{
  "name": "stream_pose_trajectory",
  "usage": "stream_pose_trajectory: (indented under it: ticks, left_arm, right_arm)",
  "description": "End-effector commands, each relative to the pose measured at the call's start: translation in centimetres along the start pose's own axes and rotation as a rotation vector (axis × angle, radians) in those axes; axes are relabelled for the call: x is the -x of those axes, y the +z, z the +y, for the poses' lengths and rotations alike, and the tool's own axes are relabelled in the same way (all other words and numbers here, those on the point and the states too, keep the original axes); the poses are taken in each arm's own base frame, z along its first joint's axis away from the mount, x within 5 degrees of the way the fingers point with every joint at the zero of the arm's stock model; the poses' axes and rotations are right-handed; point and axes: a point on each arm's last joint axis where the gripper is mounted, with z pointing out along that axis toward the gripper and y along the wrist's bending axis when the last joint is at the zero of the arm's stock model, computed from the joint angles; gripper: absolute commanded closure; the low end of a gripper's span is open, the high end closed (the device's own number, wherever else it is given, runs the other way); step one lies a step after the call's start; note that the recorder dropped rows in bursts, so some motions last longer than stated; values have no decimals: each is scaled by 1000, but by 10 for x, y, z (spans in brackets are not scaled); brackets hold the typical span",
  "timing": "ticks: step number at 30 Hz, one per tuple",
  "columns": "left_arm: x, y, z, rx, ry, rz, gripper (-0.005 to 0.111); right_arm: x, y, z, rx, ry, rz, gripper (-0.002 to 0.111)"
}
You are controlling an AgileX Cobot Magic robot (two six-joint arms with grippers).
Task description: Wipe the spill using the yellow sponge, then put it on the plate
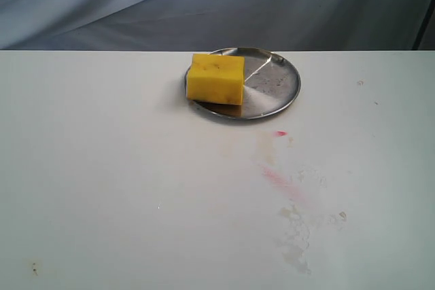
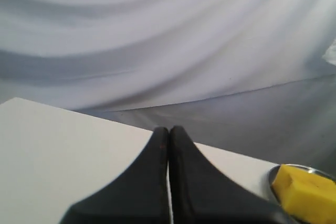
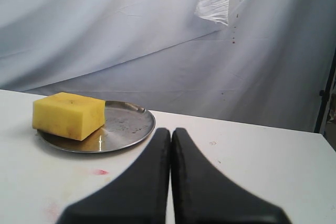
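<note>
In the exterior view we see the yellow sponge (image 1: 215, 78) lying flat on the left part of the plate (image 1: 272, 86), at the upper centre of the frame near the far edge of the desk (image 1: 102, 168). The sponge hides the plate's left rim, so we cannot tell whether it overhangs there. Just below the plate the spill (image 1: 266, 147) is hard to make out: only a faint tan trace, with a small red dot (image 1: 281, 133) at its upper right. Lower down, a pink-red streak (image 1: 277, 177) runs diagonally, and a pale blotchy stain (image 1: 296, 236) spreads towards the bottom edge, right of centre. Both arms lie outside this view.

In the left wrist view the left gripper (image 2: 168, 129) is closed. Its 2 black fingers are pressed together with nothing between them, and their bases are blurred and cut off. Beside it a large part of the sponge (image 2: 307, 192) and a sliver of the plate's rim (image 2: 272, 174) show; the picture's edge cuts off the rest.

In the right wrist view the right gripper (image 3: 170, 130) is likewise closed and empty. Beyond it the sponge (image 3: 68, 114) sits on the plate (image 3: 126, 127), both in full view. The red dot (image 3: 101, 172) lies on the desk between gripper and plate.
</note>
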Motion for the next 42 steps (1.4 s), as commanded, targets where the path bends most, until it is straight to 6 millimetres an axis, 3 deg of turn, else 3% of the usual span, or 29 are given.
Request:
stream_pose_trajectory:
  ticks: [1,8,21,29,32,34,42]
  left_arm:
    - [-19,-9,2,-14,-72,-12,107]
    - [-38,-17,4,-33,-52,-10,107]
    - [-41,-17,3,-48,-50,20,107]
    - [-43,-17,15,79,-206,20,107]
    - [-56,-14,19,76,-223,3,107]
    - [-71,-12,22,64,-206,7,107]
    - [-70,-12,18,-6,18,-4,107]
  right_arm:
    - [-1,0,0,-9,-7,-1,108]
    - [-1,0,0,-9,-7,-1,108]
    - [-1,0,0,-9,-7,-1,108]
    - [-1,0,0,-9,-7,-1,108]
    - [-1,0,0,-9,-7,-1,108]
    - [-1,0,0,-9,-7,-1,108]
    - [-1,0,0,-9,-7,-1,108]
